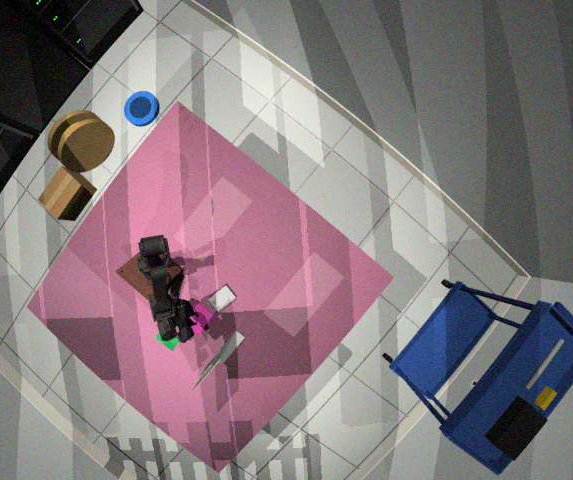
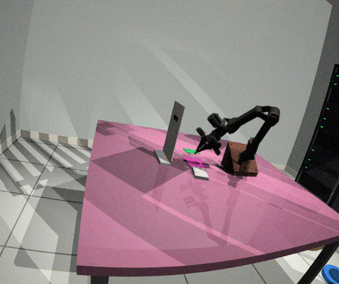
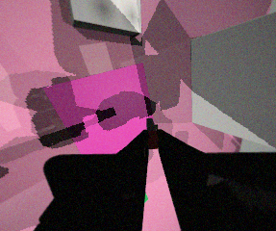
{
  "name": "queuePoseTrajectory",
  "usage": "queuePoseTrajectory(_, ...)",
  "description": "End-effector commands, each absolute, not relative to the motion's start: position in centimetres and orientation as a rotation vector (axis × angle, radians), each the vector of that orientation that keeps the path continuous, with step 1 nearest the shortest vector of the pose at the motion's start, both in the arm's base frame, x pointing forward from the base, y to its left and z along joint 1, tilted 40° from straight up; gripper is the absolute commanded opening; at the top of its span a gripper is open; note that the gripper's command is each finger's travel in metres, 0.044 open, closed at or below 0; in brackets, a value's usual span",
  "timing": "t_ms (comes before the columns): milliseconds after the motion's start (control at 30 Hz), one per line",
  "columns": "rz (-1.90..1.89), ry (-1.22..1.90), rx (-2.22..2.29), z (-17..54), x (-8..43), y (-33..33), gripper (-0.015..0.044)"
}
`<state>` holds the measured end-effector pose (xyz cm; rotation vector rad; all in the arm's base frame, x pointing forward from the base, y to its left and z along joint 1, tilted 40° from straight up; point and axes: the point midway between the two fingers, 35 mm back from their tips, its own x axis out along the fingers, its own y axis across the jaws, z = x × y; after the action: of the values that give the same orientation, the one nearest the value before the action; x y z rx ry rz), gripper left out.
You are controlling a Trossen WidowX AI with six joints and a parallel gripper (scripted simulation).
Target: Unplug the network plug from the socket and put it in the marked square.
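My gripper (image 2: 196, 152) (image 3: 152, 134) is shut on the plug (image 3: 153, 140), a small dark and red piece at the fingertips. The fingers point steeply down, low over the table between the two coloured squares; the gap to the table is hard to judge. The plug is out of the panel. The magenta square (image 1: 202, 313) (image 2: 194, 161) (image 3: 120, 137) lies beside the fingertips. The green square (image 1: 169, 344) (image 2: 190, 151) lies partly under the hand in the top view. The upright grey panel (image 1: 218, 360) (image 2: 173, 134) (image 3: 243, 77) stands apart from the gripper, its dark socket openings (image 2: 175, 118) near the top.
A low white block (image 1: 222, 298) (image 2: 200, 173) (image 3: 106, 12) lies beside the magenta square. The panel's pale foot (image 2: 162, 158) rests on the pink table (image 1: 255, 248) (image 2: 151, 232). The arm's brown base (image 1: 134, 271) (image 2: 239, 166) stands behind the hand. A blue cart (image 1: 436, 341) is off the table.
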<state>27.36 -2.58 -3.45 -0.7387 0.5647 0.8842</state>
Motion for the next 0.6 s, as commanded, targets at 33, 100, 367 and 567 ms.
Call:
queuePoseTrajectory(33,0.884,0.571,-0.734,-4.2,27.2,-2.1,0.0000)
queuePoseTrajectory(100,0.884,0.571,-0.734,-4.4,27.2,-1.9,0.0000)
queuePoseTrajectory(367,0.884,0.571,-0.734,-5.1,27.2,-1.3,0.0000)
queuePoseTrajectory(567,0.884,0.571,-0.733,-5.7,27.1,-0.8,0.0000)
